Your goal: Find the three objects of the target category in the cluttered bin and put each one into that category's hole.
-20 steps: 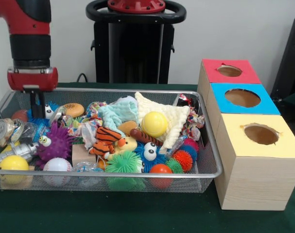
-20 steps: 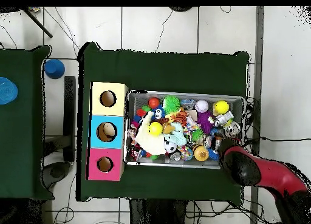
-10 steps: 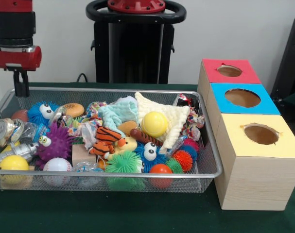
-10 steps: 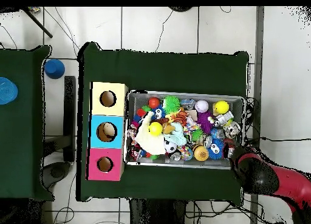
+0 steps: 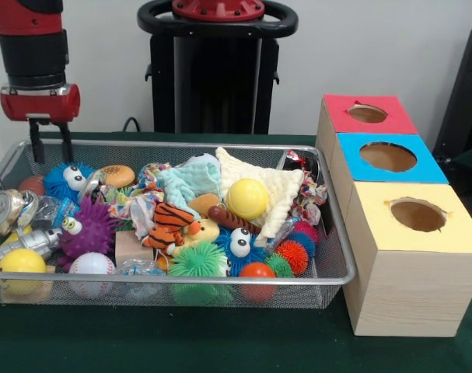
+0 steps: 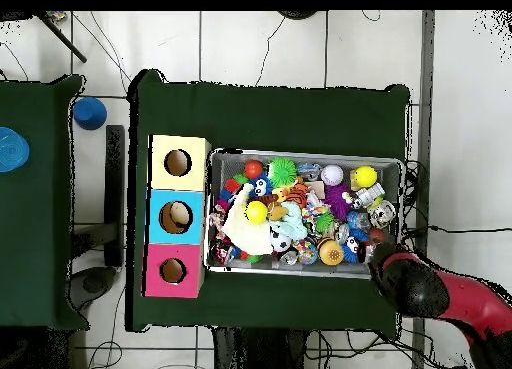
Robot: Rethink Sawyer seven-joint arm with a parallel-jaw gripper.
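1. We are seeing the wire bin [image 5: 329, 268] full of toys, sitting on the green table cover [image 5: 220, 342].
2. The gripper [image 5: 50, 151] is hanging over the bin's far left corner, fingers apart, holding nothing.
3. Three boxes with holes, red [image 5: 365, 114], blue [image 5: 387, 158] and yellow [image 5: 417, 215], are standing just beside the bin.
4. We are noticing white floor tiles [image 6: 260, 45] around the table.
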